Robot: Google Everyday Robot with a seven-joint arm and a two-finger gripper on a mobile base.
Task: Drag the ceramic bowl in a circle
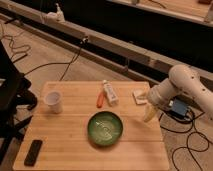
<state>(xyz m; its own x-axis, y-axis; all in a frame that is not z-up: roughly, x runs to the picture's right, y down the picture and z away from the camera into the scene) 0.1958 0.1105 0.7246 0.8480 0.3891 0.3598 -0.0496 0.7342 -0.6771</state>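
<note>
Pincer (149, 114) held over right edge of table (65, 131), fingers apart, nothing gripped. Ceramic bowl (105, 128) set front of centre, apart from pincer, well back from front edge. Bare wood seen left of bowl. White cup (53, 101) placed well apart, back left. Black slab (33, 152) laid at front-left corner.

Viewpoint: a single camera, set high, is aimed down and forward over the desk (65, 137).
Range: middling; the whole desk is framed, with floor (45, 57) behind.
Hand (148, 115): caught at the desk's right edge.
</note>
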